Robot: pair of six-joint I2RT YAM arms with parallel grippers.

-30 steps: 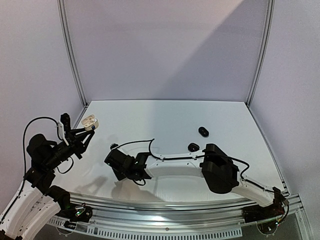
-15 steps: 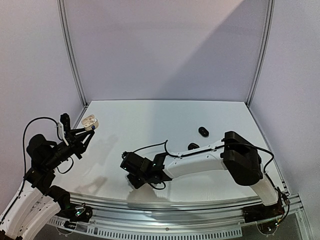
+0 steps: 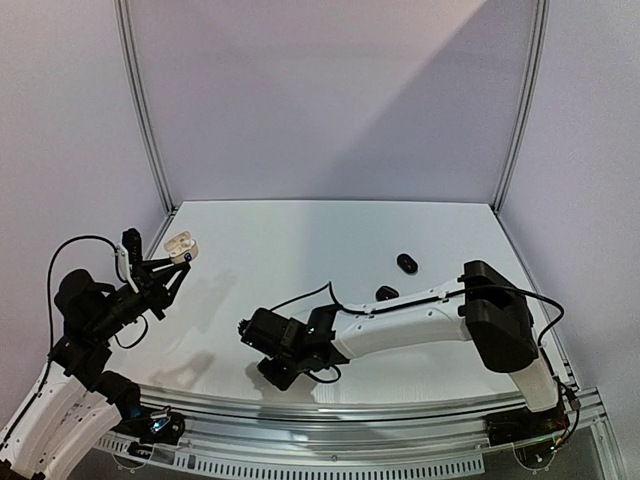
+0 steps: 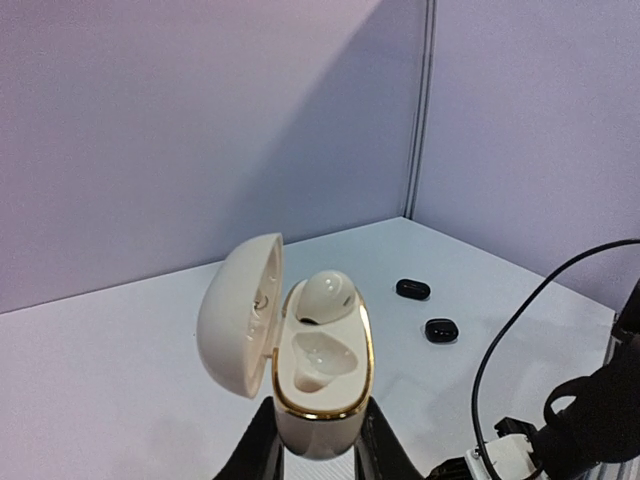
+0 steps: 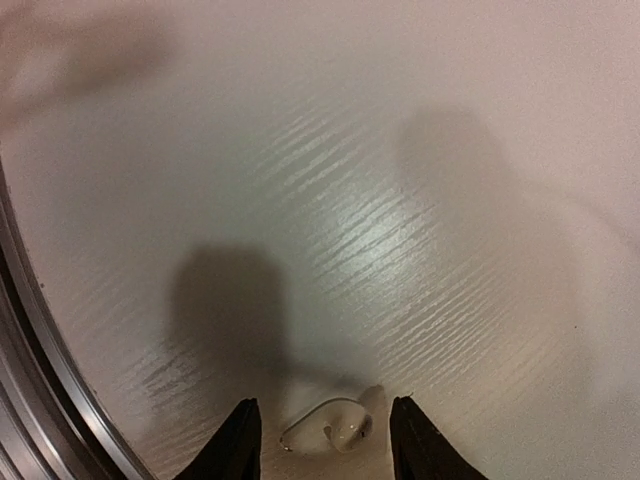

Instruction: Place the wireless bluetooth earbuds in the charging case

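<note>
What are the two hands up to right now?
Left hand shut on open case, one white earbud seated. Right hand open, straddling loose earbud on table. Nothing blocking.

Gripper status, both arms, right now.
Left gripper: closed on the open charging case, with a seated earbud in it.
Right gripper: open, straddling the loose earbud on the table, not gripping it.

White earbud [image 5: 350, 427] between spread claw [image 5: 325, 418]
</note>
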